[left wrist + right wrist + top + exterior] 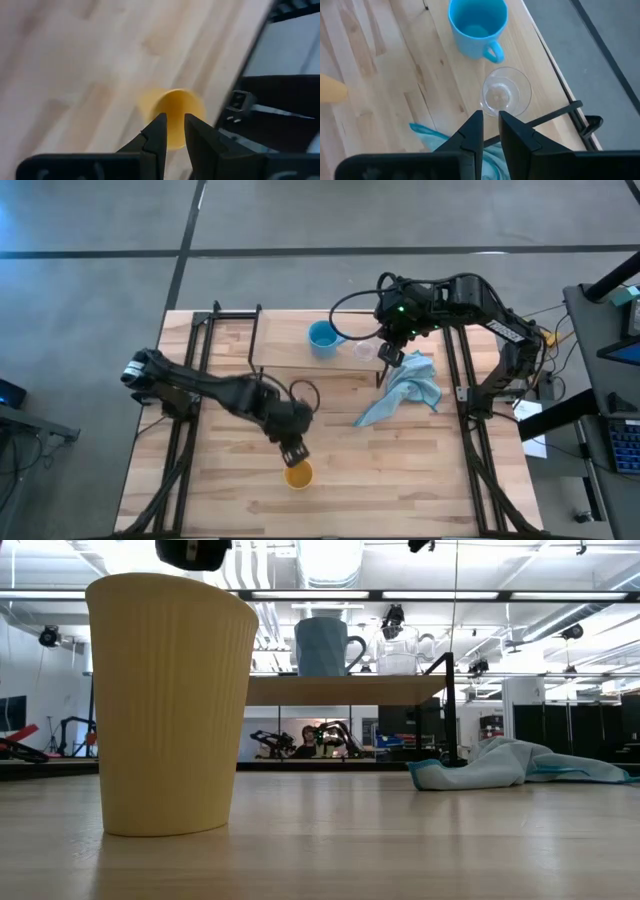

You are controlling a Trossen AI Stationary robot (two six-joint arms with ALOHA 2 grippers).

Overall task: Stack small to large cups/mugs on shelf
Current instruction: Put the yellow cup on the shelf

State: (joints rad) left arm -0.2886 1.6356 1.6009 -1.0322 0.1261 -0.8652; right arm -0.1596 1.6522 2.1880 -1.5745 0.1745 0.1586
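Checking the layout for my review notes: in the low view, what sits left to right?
Orange-yellow cup → light blue mug on the shelf → clear cup on the shelf → light blue cloth on the table.

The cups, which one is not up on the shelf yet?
The orange-yellow cup: it stands upright on the tabletop under the left gripper, while the light blue mug and the clear cup sit side by side on the shelf.
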